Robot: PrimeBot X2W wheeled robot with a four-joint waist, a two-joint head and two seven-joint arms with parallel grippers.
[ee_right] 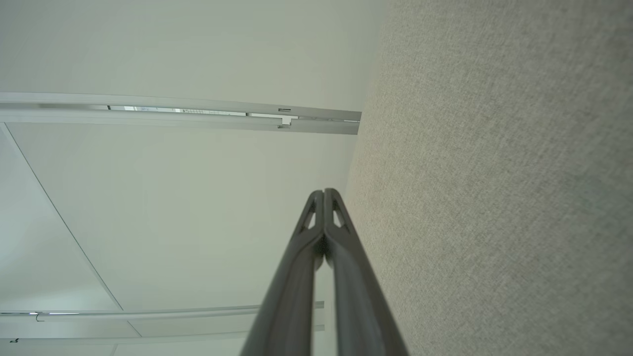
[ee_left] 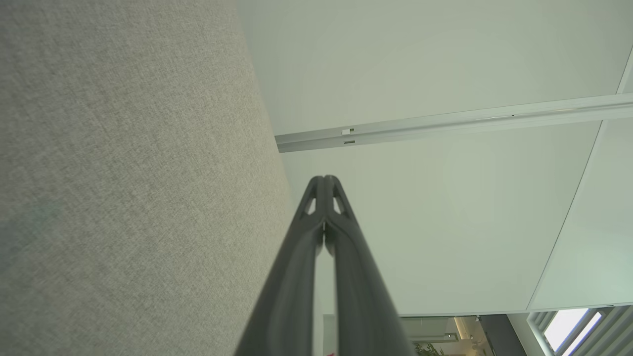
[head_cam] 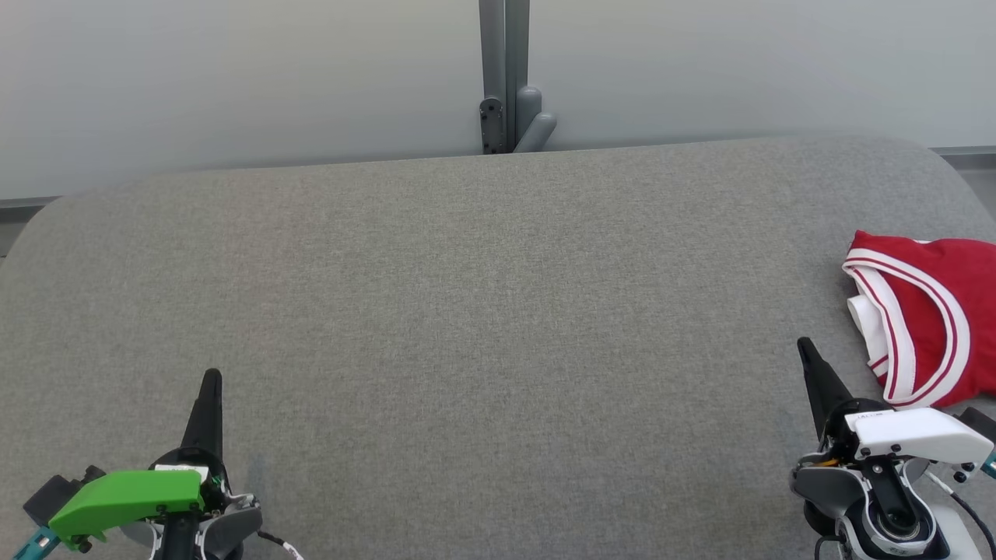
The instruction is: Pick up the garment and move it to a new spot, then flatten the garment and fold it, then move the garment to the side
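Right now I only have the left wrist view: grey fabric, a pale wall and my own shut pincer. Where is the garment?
Observer: The head view shows the red garment at the far right of the grey fabric surface, partly cut off by the picture's edge.
Operator: Is the right pincer on it?
Observer: No. The right pincer is shut on nothing, and its tip stands apart from the cloth, to its left.
Operator: Is it lying flat?
Observer: It looks bunched, with white-and-red striped trim curling along its left side.
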